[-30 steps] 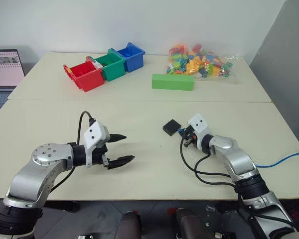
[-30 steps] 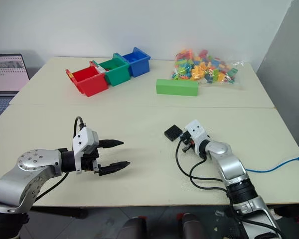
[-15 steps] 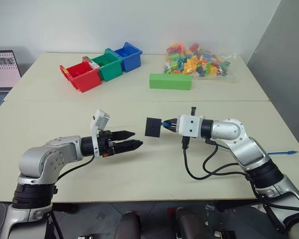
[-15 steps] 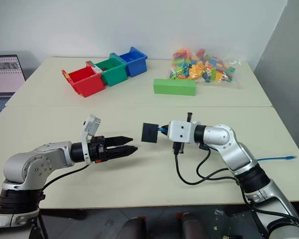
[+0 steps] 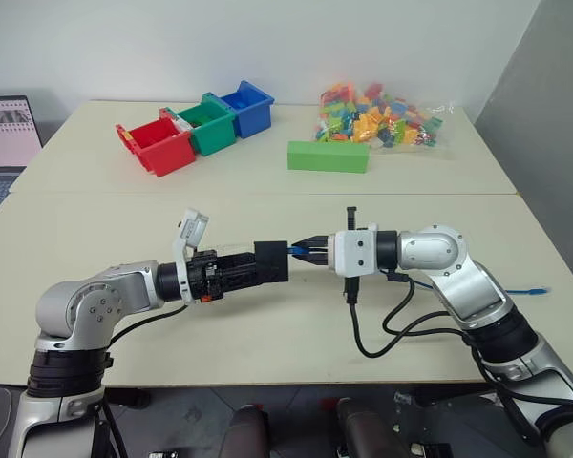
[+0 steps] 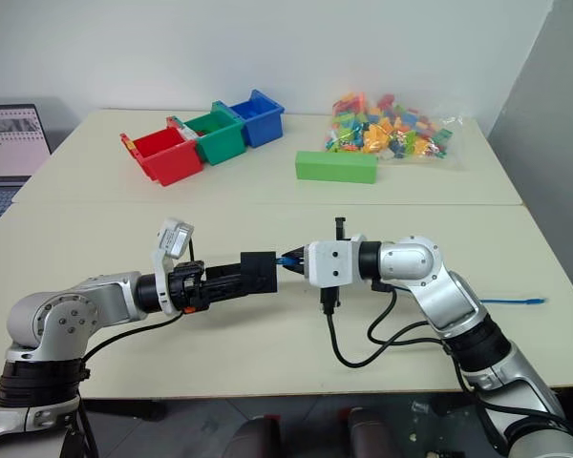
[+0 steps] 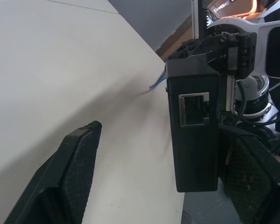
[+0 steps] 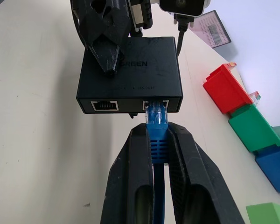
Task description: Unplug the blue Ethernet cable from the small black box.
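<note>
The small black box (image 5: 271, 262) hangs above the table between my two arms. The plug of the blue Ethernet cable (image 8: 157, 116) sits in one of the box's ports, beside an empty port. My right gripper (image 8: 157, 133) is shut on the cable just behind the plug. My left gripper (image 5: 255, 270) is open around the box's other side: one finger (image 8: 107, 46) lies over the box's top face, and the other finger (image 7: 79, 172) stands well apart from the box (image 7: 193, 140). The cable's free end (image 5: 530, 289) rests on the table at the right.
At the back of the table stand red (image 5: 158, 145), green (image 5: 210, 124) and blue (image 5: 246, 105) bins, a green block (image 5: 328, 156) and a bag of coloured bricks (image 5: 377, 119). A laptop (image 5: 5, 134) sits at the far left. Black arm cables (image 5: 382, 334) loop under my right arm.
My right gripper lifted the box off the table by its cable and carried it left. My left gripper rolled over, and the box now sits between its fingers.
</note>
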